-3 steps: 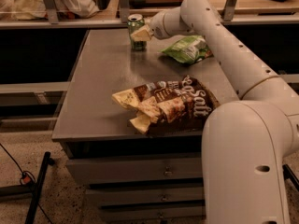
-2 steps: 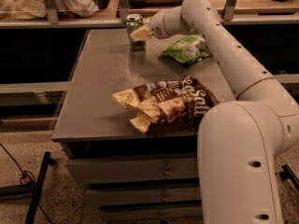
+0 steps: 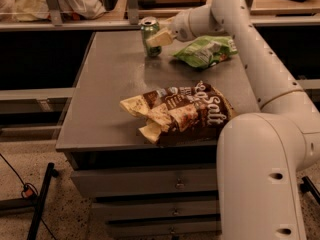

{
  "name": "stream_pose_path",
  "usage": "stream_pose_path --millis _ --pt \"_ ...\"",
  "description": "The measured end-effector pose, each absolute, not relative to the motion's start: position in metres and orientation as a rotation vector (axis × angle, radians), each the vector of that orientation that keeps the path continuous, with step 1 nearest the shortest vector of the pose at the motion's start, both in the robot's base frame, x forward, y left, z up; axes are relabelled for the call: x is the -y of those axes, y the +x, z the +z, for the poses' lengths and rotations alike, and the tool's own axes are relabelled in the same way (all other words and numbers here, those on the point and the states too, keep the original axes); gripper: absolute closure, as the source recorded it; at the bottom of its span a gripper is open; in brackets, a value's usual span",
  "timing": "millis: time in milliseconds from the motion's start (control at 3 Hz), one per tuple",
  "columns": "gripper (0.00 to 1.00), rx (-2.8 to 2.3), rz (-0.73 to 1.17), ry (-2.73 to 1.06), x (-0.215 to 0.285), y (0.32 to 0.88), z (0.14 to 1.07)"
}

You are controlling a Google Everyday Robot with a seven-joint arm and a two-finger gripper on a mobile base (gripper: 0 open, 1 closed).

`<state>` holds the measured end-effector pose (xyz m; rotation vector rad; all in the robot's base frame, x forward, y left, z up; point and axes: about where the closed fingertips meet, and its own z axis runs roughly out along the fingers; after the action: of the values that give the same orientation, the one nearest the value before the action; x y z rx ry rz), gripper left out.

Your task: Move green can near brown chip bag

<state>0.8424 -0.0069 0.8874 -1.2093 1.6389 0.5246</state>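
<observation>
The green can [image 3: 148, 38] stands upright near the far edge of the grey table [image 3: 107, 96], left of the middle. My gripper [image 3: 159, 37] reaches in from the right and is shut on the can, with one pale finger [image 3: 161, 37] across its right front and the other hidden behind it. The brown chip bag [image 3: 187, 111], crumpled and lettered "Salt", lies near the table's front edge, well in front of the can.
A flat green chip bag [image 3: 204, 51] lies just right of the can, under my forearm [image 3: 250, 44]. A shelf rail [image 3: 70, 25] runs behind the table. Drawers [image 3: 150, 181] sit below the top. My white base [image 3: 262, 179] stands at the front right.
The can and my gripper have shifted very slightly to the right and toward the front. The two chip bags have not moved.
</observation>
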Motion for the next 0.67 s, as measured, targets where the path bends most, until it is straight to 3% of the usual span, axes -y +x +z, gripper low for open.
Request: stream_pose_path --millis 667 --pt "1.00 -1.606 0.533 -1.316 0.045 0.803 0.897"
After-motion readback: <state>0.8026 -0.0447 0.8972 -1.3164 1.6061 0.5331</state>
